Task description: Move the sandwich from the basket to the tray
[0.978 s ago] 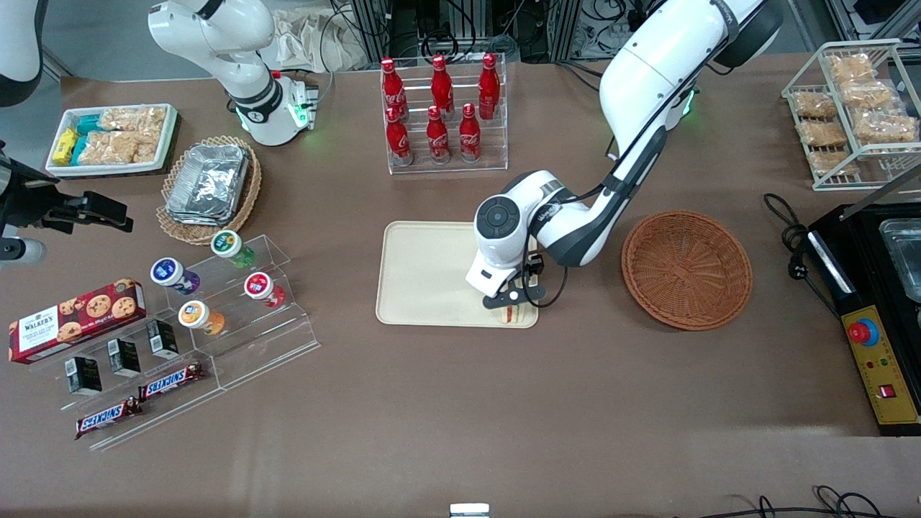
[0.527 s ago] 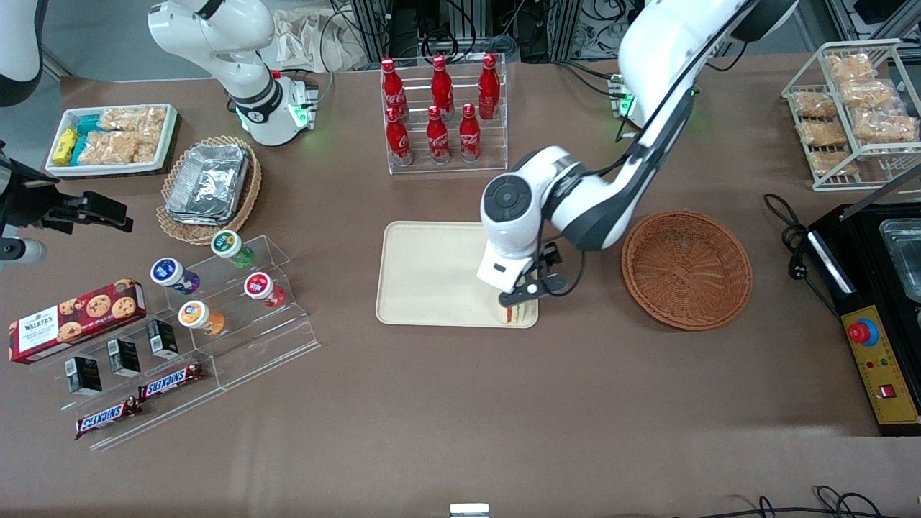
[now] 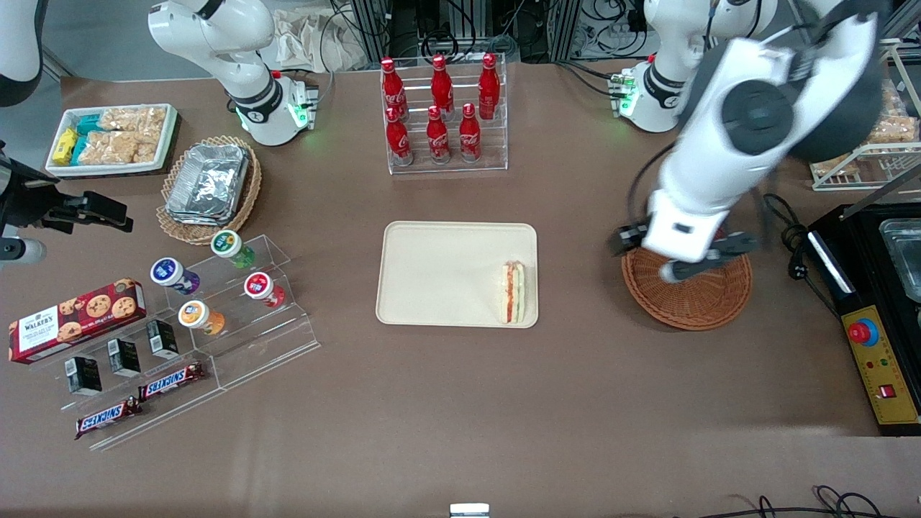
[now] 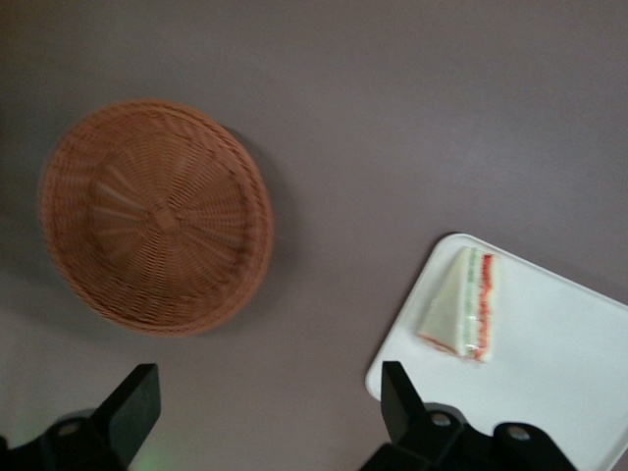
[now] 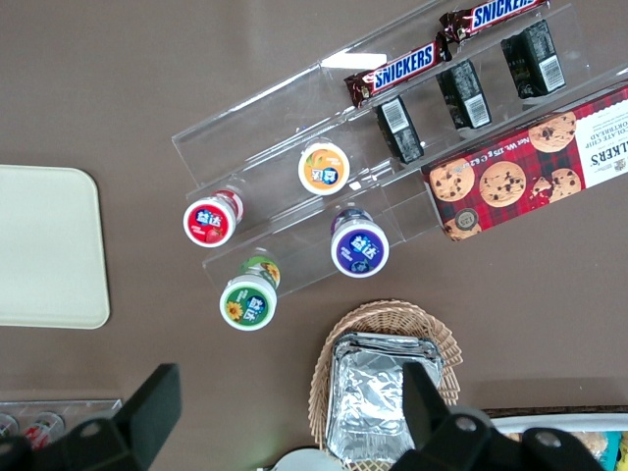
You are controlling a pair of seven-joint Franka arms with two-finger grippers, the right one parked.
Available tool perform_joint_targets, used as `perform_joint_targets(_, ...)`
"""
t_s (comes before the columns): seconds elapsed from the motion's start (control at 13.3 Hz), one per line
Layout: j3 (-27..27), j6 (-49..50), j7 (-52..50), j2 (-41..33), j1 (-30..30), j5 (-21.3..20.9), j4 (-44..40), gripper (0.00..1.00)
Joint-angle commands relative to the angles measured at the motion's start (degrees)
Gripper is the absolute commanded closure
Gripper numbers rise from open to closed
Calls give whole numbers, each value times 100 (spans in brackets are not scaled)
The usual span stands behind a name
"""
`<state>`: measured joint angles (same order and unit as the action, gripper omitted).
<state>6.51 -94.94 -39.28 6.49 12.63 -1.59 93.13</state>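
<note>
The sandwich [image 3: 512,291] is a pale wedge with red and green layers. It lies on the cream tray [image 3: 432,273], near the tray edge closest to the basket, and nothing touches it. The reddish-brown wicker basket [image 3: 691,302] is empty. My left gripper [image 3: 676,257] hangs high above the basket rim, open and empty, well away from the sandwich. In the left wrist view the black fingers [image 4: 132,407] stand wide apart around the gripper [image 4: 267,407], over bare table between the basket [image 4: 157,216] and the tray [image 4: 559,373] with the sandwich [image 4: 461,304].
A rack of red cola bottles [image 3: 442,108] stands farther from the camera than the tray. A clear stand with yoghurt cups [image 3: 237,288] and a tan basket of foil containers [image 3: 209,183] lie toward the parked arm's end. A black machine [image 3: 878,288] and a wire rack [image 3: 856,108] flank the basket.
The gripper has let go of the sandwich, risen, and swung from the tray to above the basket. The sandwich stays on the tray, now fully in view.
</note>
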Motion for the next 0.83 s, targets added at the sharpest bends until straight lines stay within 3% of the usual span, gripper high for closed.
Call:
perform_joint_targets(0.0,-815,-7,1304,-857,81,168,846,0)
perform_joint_targets(0.38,-2256,257,2758,-1176,81,168,-38,0)
perform_joint_targets(0.75,-2365,275,3778,-1053,353,106,-155,0)
